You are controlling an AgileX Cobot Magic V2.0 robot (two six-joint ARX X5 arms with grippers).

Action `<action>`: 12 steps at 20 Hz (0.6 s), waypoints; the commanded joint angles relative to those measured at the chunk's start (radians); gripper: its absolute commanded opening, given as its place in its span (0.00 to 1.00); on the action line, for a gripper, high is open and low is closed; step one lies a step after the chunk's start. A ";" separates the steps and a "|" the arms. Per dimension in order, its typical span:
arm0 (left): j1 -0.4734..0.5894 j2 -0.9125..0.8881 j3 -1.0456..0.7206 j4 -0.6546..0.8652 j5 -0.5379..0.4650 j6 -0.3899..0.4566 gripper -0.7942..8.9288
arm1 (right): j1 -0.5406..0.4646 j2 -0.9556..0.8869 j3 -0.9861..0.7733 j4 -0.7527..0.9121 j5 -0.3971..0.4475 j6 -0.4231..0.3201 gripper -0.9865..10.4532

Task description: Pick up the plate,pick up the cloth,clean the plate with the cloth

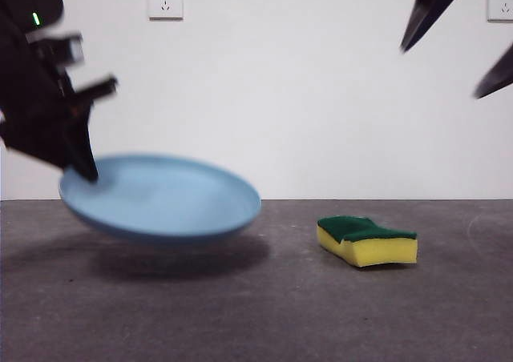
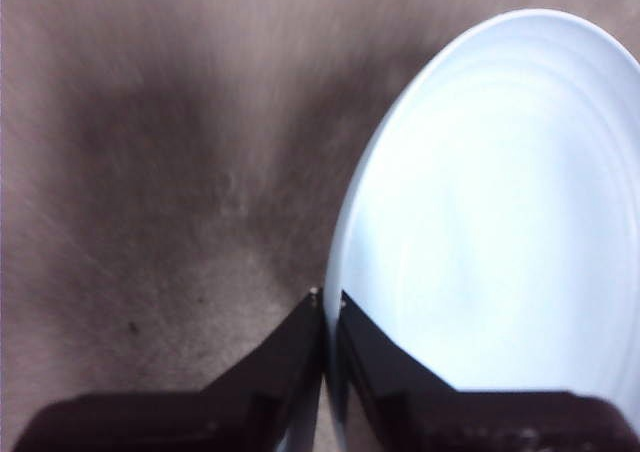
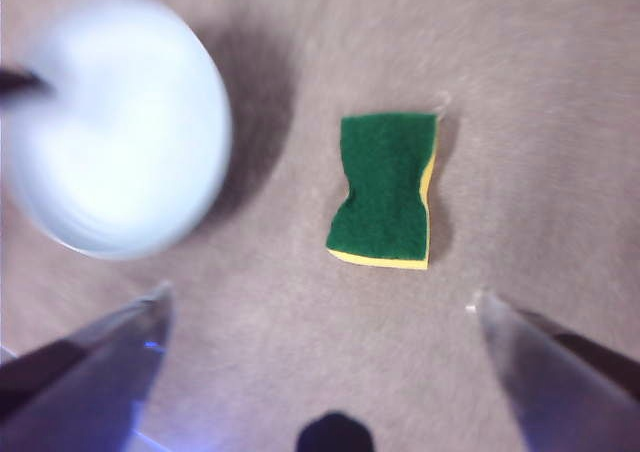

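The light blue plate (image 1: 160,198) hangs tilted just above the grey table at the left, its shadow under it. My left gripper (image 1: 80,166) is shut on the plate's left rim; in the left wrist view its jaws pinch the rim of the plate (image 2: 500,212) at the gripper's tip (image 2: 328,297). The cloth, a yellow sponge with a green top (image 1: 367,239), lies flat on the table to the right. My right gripper (image 1: 469,38) is open high above the sponge; in the right wrist view the sponge (image 3: 385,189) lies between and beyond the wide-spread jaws (image 3: 320,307), and the plate (image 3: 110,122) shows blurred.
The grey table (image 1: 256,314) runs to a white wall with a socket (image 1: 165,1) at the top left and another (image 1: 501,6) at the top right.
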 commanded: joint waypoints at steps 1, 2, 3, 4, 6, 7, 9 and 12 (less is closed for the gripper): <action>-0.004 -0.105 -0.010 -0.035 0.002 0.013 0.08 | 0.058 0.101 0.046 0.005 0.058 -0.057 0.47; -0.004 -0.153 -0.010 -0.056 0.002 0.013 0.08 | 0.083 0.150 0.067 0.005 0.091 -0.072 0.47; -0.004 -0.205 -0.010 -0.079 0.002 0.013 0.08 | 0.107 0.203 0.092 0.005 0.134 -0.087 0.47; -0.004 -0.245 -0.010 -0.098 0.003 0.013 0.08 | 0.123 0.246 0.110 0.005 0.163 -0.100 0.47; -0.004 -0.327 -0.010 -0.142 0.003 0.013 0.07 | 0.149 0.335 0.142 0.011 0.204 -0.117 0.47; -0.004 -0.364 -0.010 -0.161 0.003 0.013 0.08 | 0.159 0.385 0.156 0.023 0.223 -0.123 0.47; -0.004 -0.414 -0.010 -0.189 0.003 0.013 0.08 | 0.167 0.467 0.167 0.063 0.246 -0.131 0.47; -0.004 -0.442 -0.010 -0.228 0.003 0.016 0.07 | 0.168 0.550 0.167 0.112 0.244 -0.131 0.47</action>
